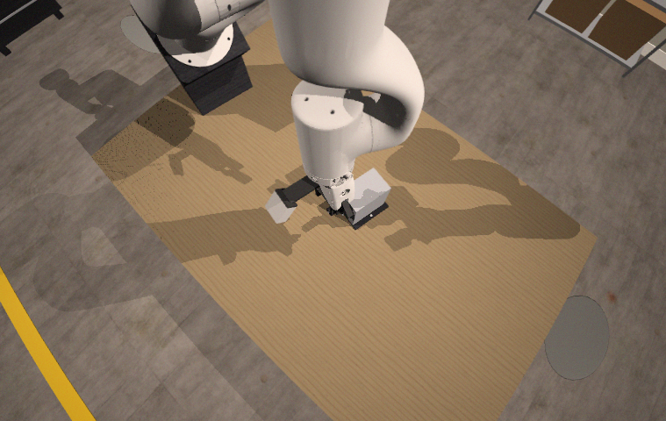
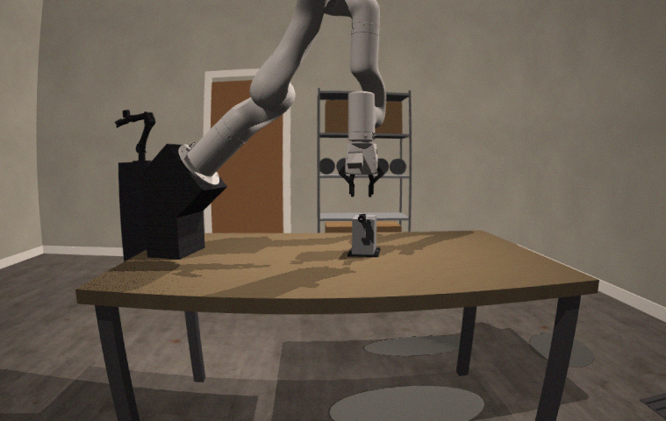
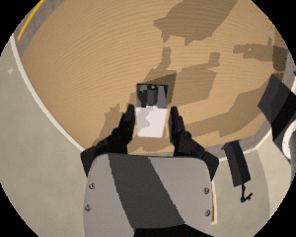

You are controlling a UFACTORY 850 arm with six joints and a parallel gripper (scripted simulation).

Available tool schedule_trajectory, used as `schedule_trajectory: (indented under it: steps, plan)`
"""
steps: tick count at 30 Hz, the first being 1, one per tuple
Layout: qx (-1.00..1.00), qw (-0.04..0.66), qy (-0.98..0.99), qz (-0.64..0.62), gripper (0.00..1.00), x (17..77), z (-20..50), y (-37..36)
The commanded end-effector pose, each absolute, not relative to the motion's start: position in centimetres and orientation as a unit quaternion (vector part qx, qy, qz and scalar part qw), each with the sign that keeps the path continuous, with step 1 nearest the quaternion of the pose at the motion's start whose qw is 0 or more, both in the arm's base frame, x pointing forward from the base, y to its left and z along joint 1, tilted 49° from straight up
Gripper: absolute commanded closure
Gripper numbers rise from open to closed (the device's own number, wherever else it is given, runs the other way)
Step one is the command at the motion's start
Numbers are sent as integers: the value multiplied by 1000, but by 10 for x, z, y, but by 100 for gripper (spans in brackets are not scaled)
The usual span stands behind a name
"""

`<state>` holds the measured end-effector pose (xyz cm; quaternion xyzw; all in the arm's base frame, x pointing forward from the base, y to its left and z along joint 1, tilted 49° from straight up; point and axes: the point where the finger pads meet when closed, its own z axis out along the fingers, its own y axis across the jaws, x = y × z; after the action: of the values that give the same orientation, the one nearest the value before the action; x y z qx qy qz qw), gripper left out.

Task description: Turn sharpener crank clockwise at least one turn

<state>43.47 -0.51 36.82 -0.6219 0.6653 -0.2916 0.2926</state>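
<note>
The pencil sharpener point(image 2: 367, 235) is a small grey box on a dark base in the middle of the wooden table. It also shows in the overhead view point(image 1: 370, 198) and in the wrist view point(image 3: 151, 120). Its dark crank knob point(image 2: 361, 217) stands at the top of its circle, on the end facing the exterior camera; in the wrist view the knob point(image 3: 151, 94) sits at the far end of the box. My gripper point(image 2: 361, 191) hangs straight above the sharpener with a clear gap down to the knob. Its fingers are open and empty.
The arm's black pedestal point(image 2: 164, 208) stands at the table's back left. A metal shelf point(image 2: 363, 161) stands behind the table. A small grey and black part of my arm shows beside the sharpener in the overhead view.
</note>
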Motion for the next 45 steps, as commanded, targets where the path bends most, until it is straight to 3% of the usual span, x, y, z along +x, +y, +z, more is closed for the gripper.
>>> schedule_trajectory:
  steps: [1,45]
  plan:
    - [-622,293,665,-292,46,435,369,-5]
    - [-622,294,665,-292,46,468,339,-8]
